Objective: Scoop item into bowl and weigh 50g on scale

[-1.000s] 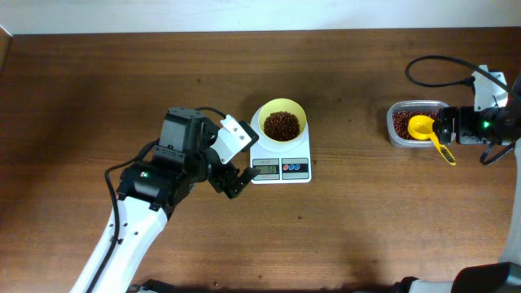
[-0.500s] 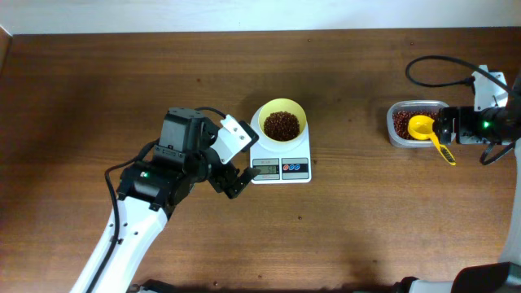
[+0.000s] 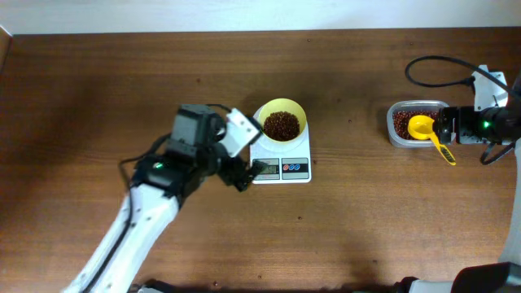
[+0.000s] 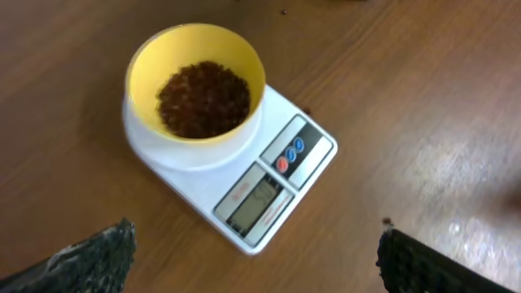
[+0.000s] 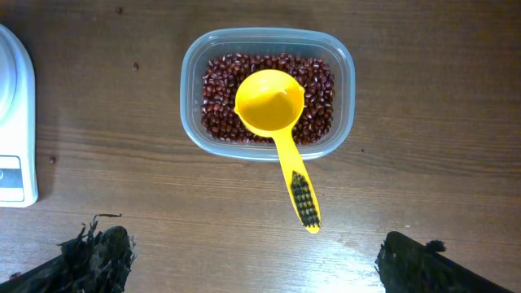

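Left pincer (image 3: 244, 176) spread wide beside scale (image 4: 244, 163) | bowl (image 4: 146, 65) holds beans (image 4: 203, 99)

Beans (image 3: 282, 124) lie in the bowl (image 3: 300, 116), which sits on the scale (image 3: 281, 168). Well to its right, a scoop (image 5: 270, 102) rests in a tub (image 5: 192, 65) of beans.

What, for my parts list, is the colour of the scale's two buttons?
Red and blue; the scale shows best from the left wrist.
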{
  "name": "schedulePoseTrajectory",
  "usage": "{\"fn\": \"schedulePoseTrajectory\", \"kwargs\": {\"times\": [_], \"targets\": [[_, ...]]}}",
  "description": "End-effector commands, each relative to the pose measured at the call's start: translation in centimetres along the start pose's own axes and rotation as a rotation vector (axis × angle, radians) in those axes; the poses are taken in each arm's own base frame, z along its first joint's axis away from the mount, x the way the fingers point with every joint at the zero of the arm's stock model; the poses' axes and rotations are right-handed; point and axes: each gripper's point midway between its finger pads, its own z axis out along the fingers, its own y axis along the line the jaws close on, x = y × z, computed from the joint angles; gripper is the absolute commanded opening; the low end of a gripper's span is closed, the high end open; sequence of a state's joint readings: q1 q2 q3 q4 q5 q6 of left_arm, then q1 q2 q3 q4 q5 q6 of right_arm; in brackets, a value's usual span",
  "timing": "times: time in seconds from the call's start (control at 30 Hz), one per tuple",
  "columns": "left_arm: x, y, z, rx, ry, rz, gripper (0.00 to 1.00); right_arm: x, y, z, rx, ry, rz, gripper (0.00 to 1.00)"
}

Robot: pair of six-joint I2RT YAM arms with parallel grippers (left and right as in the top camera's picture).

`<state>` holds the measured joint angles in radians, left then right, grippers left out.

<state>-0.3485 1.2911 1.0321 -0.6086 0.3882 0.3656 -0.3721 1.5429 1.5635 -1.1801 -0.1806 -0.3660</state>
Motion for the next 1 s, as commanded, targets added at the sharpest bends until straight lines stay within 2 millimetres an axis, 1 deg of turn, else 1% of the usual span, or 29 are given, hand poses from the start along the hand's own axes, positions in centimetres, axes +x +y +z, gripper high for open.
{"fn": "schedulePoseTrajectory", "kwargs": {"times": [0.0,0.07,0.1,0.13,0.2,0.3,0.43,0.97], "targets": [[1.4,-0.8,4.2,-0.071,0.111,-0.254,0.99,-0.5,0.1,-0.3,0.005,-0.015,-0.008,0.99],[2.1,-0.9,6.0,-0.210,0.146,-0.387,0.99,-0.5,0.1,-0.3,0.005,-0.015,-0.008,0.99],[2.6,-0.3,6.3,-0.312,0.147,-0.482,0.99,-0.5,0.1,-0.3,0.005,-0.015,-0.008,0.99],[3.5,-1.6,7.6,-0.381,0.172,-0.527,0.99,-0.5,0.1,-0.3,0.005,-0.015,-0.008,0.99],[4.1,-1.9,8.0,-0.446,0.170,-0.596,0.99,-0.5,0.1,-0.3,0.005,-0.015,-0.008,0.99],[5.1,-2.3,7.8,-0.479,0.188,-0.684,0.99,-0.5,0.1,-0.3,0.005,-0.015,-0.008,0.99],[5.4,-2.3,7.7,-0.487,0.199,-0.684,0.99,-0.5,0.1,-0.3,0.005,-0.015,-0.008,0.99],[5.4,-2.3,7.6,-0.487,0.201,-0.684,0.99,-0.5,0.1,-0.3,0.005,-0.015,-0.008,0.99]]}}
